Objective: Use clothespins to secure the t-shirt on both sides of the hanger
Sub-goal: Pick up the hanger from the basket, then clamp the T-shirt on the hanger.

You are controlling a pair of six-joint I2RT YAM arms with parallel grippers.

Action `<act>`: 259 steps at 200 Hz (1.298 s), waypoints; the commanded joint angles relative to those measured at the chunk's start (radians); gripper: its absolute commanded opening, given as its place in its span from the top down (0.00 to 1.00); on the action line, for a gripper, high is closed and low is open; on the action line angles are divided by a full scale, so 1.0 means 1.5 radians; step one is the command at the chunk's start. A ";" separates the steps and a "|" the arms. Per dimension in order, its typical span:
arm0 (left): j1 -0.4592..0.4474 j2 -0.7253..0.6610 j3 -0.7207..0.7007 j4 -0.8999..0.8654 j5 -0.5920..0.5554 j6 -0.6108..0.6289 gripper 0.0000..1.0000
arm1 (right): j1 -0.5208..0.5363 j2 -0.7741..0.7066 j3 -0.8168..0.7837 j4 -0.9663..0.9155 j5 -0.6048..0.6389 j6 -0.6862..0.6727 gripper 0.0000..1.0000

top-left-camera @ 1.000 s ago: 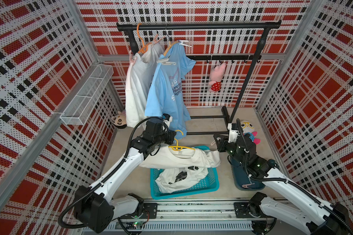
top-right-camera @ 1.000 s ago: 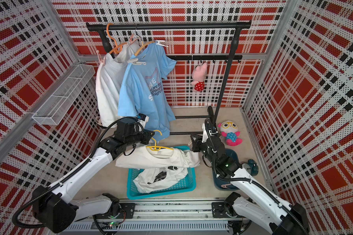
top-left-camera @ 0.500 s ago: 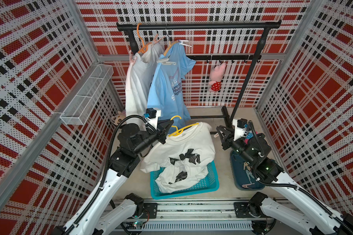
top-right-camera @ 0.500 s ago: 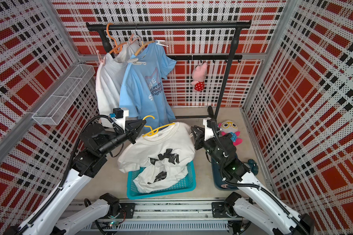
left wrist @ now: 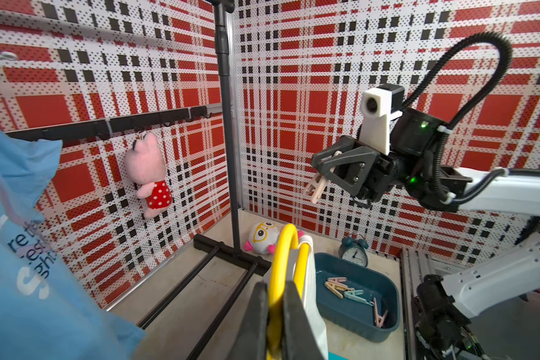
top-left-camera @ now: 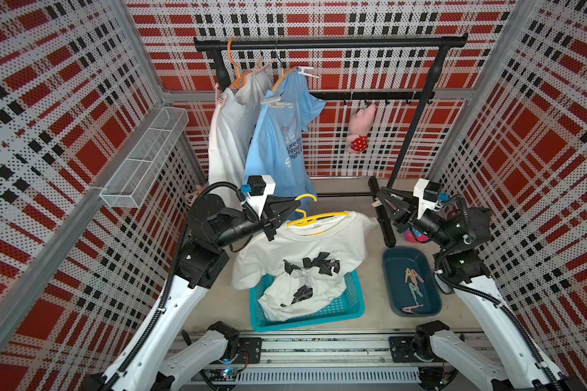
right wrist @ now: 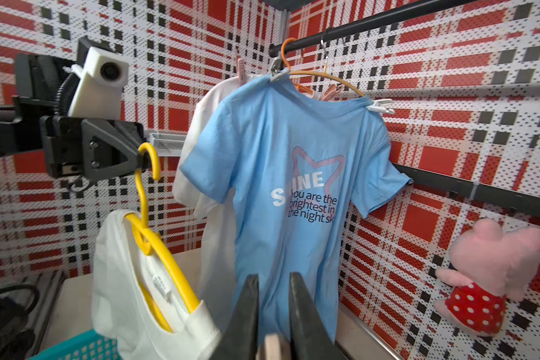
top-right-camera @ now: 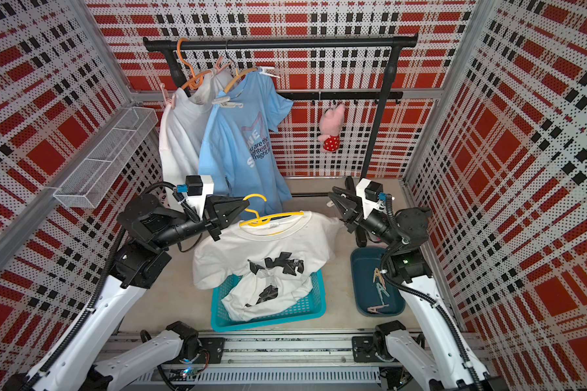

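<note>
- In the last second the left arm has swung up. The hanger, which lay low over the basket, is now lifted. The T-shirt drapes from it, with its hem still piled in the basket.
- The right arm has risen too, bringing a peg to about 3 o'clock of the hanger. The peg is near the shirt's shoulder but not touching it.
- The shirt now seems well placed for pegging. Neither shoulder shows a peg yet, so the first clip looks like the next step.
- Left jaws: clamped tight on the hanger just under its hook, at its 9 o'clock.
- Right jaws: narrow, pinching the pale peg, which juts from the tips. They touch nothing else.
- Spare pegs lie in the bin, at 3 o'clock of the basket.
</note>
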 commanded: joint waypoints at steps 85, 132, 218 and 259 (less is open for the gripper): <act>0.004 -0.020 0.007 0.052 0.086 -0.005 0.98 | -0.039 0.173 -0.040 0.769 -0.280 0.613 1.00; 0.004 -0.020 -0.009 0.079 0.085 -0.026 0.97 | -0.029 0.173 -0.054 0.768 -0.253 0.608 1.00; 0.000 -0.016 -0.018 0.117 0.074 -0.051 0.99 | 0.002 0.176 -0.078 0.698 -0.245 0.581 1.00; -0.004 -0.023 -0.033 0.145 0.068 -0.070 1.00 | 0.038 0.144 -0.077 0.500 -0.233 0.424 1.00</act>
